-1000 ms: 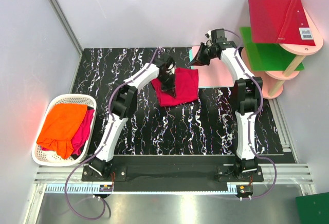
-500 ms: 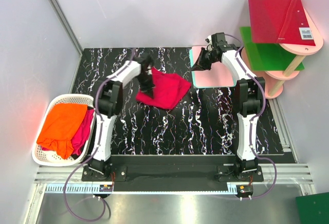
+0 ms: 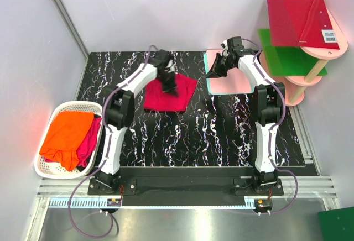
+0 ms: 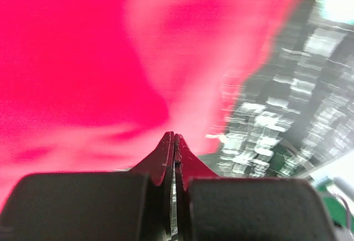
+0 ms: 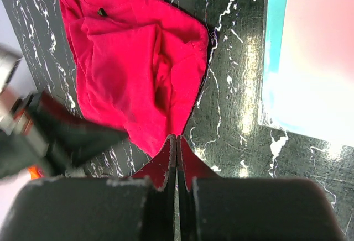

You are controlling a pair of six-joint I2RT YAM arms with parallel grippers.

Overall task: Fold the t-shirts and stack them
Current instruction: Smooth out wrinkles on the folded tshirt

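Note:
A crimson t-shirt (image 3: pixel 166 96) lies crumpled flat on the black marbled table (image 3: pixel 221 136), left of centre at the back. It also shows in the right wrist view (image 5: pixel 127 69) and fills the blurred left wrist view (image 4: pixel 83 58). My left gripper (image 3: pixel 170 85) is over the shirt's middle; in its wrist view (image 4: pixel 174 135) the jaws are shut with no cloth seen between the tips. My right gripper (image 3: pixel 212 71) is shut and empty (image 5: pixel 176 137), hovering between the shirt and the pink board. An orange t-shirt (image 3: pixel 66 133) and another crimson one (image 3: pixel 89 139) lie in the basket.
A white basket (image 3: pixel 41 169) sits at the table's left edge. A stiff pink board with a teal edge (image 3: pixel 235 80) lies at the back right, also in the right wrist view (image 5: pixel 315 58). A pink shelf with red (image 3: pixel 296 20) and green (image 3: pixel 287 58) boards stands beyond.
My left gripper swept from the table's middle to the left and then back, and the crimson shirt shifted left with it and changed outline. My right gripper stayed near the pink board.

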